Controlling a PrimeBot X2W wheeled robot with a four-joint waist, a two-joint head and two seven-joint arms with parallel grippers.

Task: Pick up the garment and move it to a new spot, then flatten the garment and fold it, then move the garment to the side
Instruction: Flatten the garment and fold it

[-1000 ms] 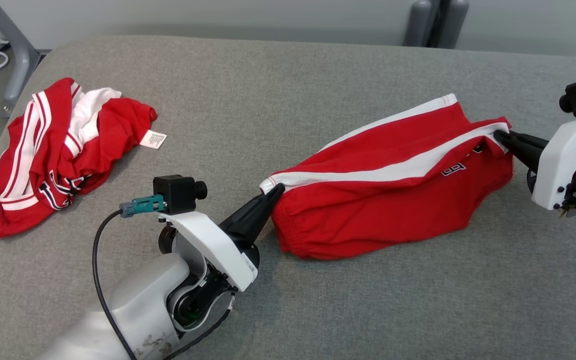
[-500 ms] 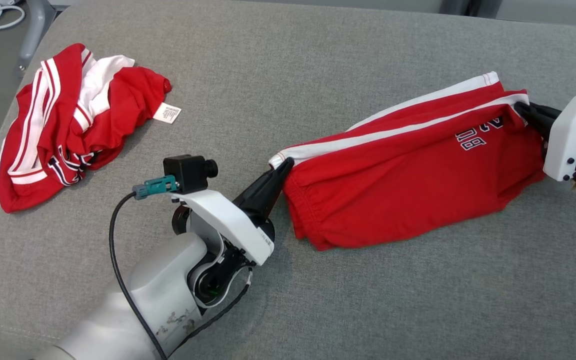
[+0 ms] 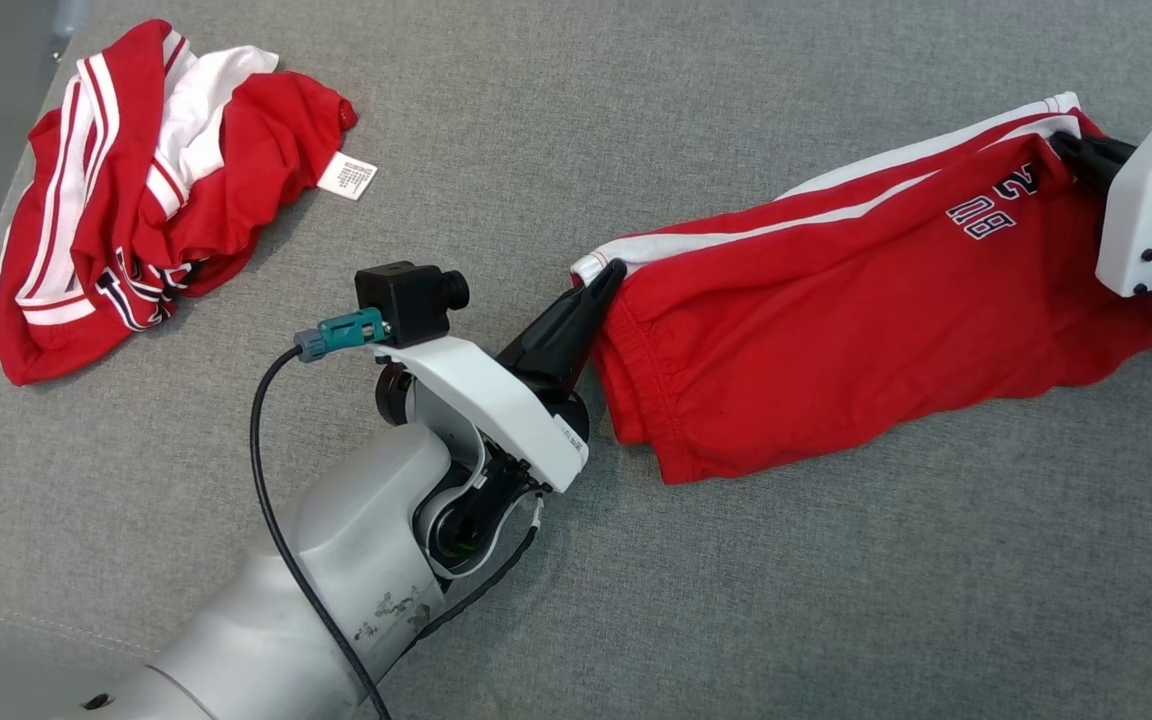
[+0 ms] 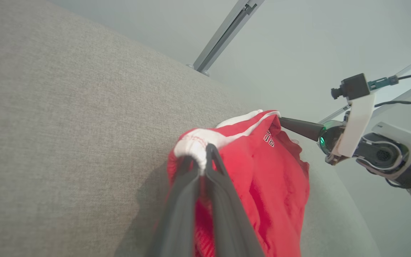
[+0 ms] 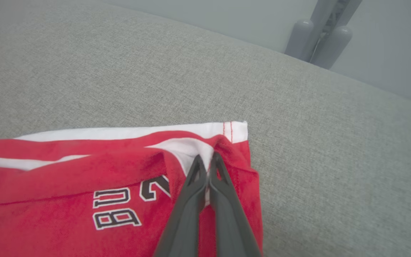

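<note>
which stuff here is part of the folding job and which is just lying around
In the job: red shorts; left gripper and right gripper, each shut on one end.
Lying about: crumpled red-and-white garment, apart on the grey table.

Grey padded surface (image 3: 736, 600): red garment (image 3: 836, 300), crumpled red-white clothing (image 3: 136, 200).

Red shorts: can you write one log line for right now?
left gripper: shut on red shorts | right gripper: shut on opposite corner | shorts: stretched between both | second garment: crumpled, apart
</note>
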